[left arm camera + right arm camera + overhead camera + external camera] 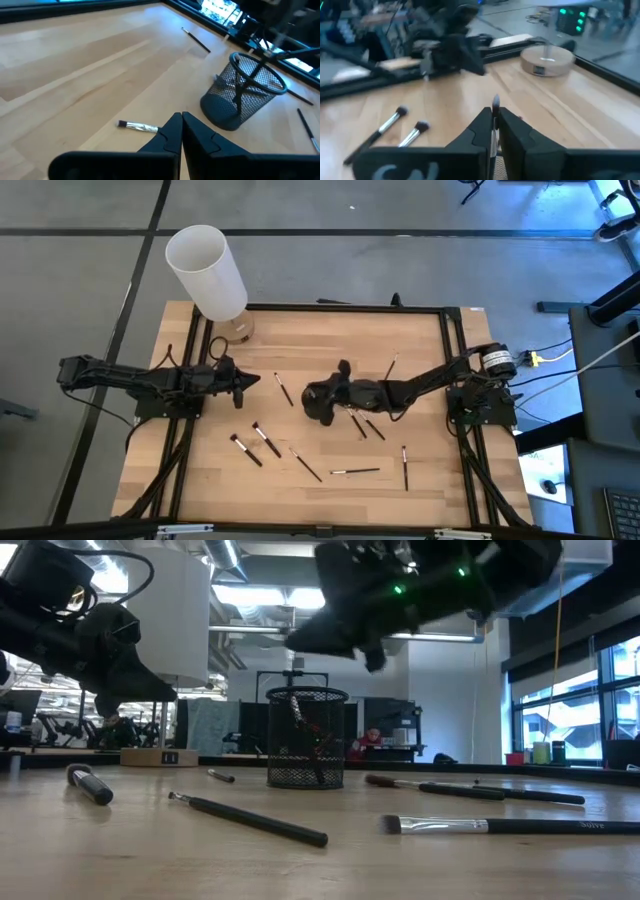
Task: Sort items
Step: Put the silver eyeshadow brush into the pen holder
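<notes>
Hovering with fingers pressed together, the left gripper (252, 383) has a brush (283, 388) just ahead. The right gripper (493, 120) pinches a brush (495, 106) narrowly above the mesh cup (241, 92); other brushes (262, 440) lie nearby.

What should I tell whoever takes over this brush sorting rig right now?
Left gripper: shut, empty, hovering over the table's left part.
Right gripper: over the black mesh cup mid-table, closed on a held brush standing upright between its fingertips.
Done: at least one brush is already in the mesh cup.
Left: about nine loose brushes lie scattered on the wood, mostly on the near half, a few beside the cup. Drop the held brush in, then collect the rest.
</notes>
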`<action>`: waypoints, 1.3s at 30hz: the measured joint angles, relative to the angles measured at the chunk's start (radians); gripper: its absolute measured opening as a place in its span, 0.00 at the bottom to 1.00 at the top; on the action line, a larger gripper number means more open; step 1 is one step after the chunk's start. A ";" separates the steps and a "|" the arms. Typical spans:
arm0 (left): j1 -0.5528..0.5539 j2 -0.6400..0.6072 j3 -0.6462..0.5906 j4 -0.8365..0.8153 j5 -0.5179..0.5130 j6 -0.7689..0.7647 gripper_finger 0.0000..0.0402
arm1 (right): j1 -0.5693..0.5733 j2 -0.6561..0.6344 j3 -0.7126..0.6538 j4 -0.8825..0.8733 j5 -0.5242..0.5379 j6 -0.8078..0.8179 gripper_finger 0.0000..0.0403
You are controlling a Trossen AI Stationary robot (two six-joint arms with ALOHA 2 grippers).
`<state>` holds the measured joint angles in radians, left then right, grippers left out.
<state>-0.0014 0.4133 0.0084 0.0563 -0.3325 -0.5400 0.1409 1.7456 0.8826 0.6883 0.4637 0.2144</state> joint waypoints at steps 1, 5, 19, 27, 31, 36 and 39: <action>-0.006 0.003 0.000 0.001 -0.016 0.000 0.01 | -0.005 0.000 -0.020 0.032 -0.002 0.022 0.08; -0.025 0.012 0.000 0.007 -0.078 -0.012 0.01 | -0.017 -0.006 -0.048 0.010 -0.050 0.071 0.10; -0.060 0.050 0.000 0.023 -0.116 -0.068 0.01 | -0.060 -0.146 0.212 -0.667 0.033 0.018 0.36; -0.070 0.054 0.000 0.023 -0.123 -0.060 0.01 | -0.110 -0.193 0.417 -1.254 0.195 0.106 0.36; -0.070 0.054 0.000 0.023 -0.129 -0.060 0.01 | -0.190 -0.193 0.450 -1.469 0.129 0.308 0.33; -0.070 0.054 0.000 0.029 -0.128 -0.064 0.01 | -0.301 -0.191 0.453 -1.658 0.061 0.413 0.25; -0.070 0.054 0.000 0.032 -0.121 -0.069 0.01 | -0.360 -0.186 0.453 -1.749 0.017 0.482 0.22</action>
<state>-0.0715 0.4675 0.0082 0.0878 -0.4535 -0.6091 -0.2195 1.5594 1.3354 -1.0605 0.4806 0.6965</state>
